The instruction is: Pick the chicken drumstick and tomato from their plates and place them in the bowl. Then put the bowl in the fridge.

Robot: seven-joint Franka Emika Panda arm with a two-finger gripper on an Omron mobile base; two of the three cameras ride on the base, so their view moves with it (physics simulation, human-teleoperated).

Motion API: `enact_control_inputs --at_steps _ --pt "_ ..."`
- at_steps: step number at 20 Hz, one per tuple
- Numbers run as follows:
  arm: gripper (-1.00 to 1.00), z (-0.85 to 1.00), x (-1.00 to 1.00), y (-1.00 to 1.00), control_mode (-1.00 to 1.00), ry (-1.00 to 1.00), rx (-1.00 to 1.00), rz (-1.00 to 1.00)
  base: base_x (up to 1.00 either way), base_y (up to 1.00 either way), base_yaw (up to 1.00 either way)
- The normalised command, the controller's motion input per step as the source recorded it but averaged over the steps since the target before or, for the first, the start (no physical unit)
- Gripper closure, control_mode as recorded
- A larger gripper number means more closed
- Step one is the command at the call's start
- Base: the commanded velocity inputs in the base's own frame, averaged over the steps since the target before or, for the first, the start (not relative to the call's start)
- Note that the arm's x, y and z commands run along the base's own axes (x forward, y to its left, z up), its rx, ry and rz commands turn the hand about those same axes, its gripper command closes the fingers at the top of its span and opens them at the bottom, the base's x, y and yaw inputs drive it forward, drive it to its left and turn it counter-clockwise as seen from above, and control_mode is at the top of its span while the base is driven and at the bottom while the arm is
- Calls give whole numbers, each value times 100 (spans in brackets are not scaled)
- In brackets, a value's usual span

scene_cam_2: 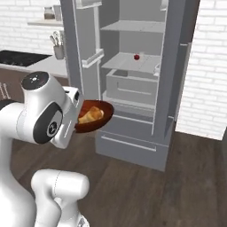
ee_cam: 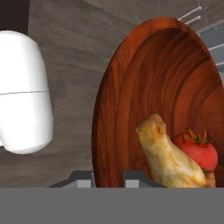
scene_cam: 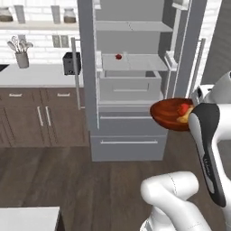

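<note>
Hand view puts you right on the bowl: your gripper is clamped tight on its near rim, one fingertip either side of the edge. Drumstick and tomato are both inside, touching each other, piled at the low end next to your fingers.

From the left base view you've got the bowl held up off the floor in front of the fridge, just right of the open compartment, level with the drawers under the lower shelf. Fridge doors are open, pale shelves showing. You can also see a small red thing sitting on the middle shelf, too small to tell what it is.

Right base view has the bowl near the left door, drumstick poking up inside.
</note>
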Motion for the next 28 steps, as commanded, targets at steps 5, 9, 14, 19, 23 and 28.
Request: enact_control_inputs --at_steps 5,9,14,19,23,28 --pt "100 0 0 0 100 0 0 0 91 17 -12" --pt "100 0 0 0 100 0 0 0 60 25 -12" --pt "100 0 0 0 100 0 0 0 42 34 -17" --pt "100 0 0 0 100 0 0 0 61 41 -19" --pt "100 0 0 0 100 0 0 0 78 0 -7" --pt "100 0 0 0 100 0 0 0 83 -2 0"
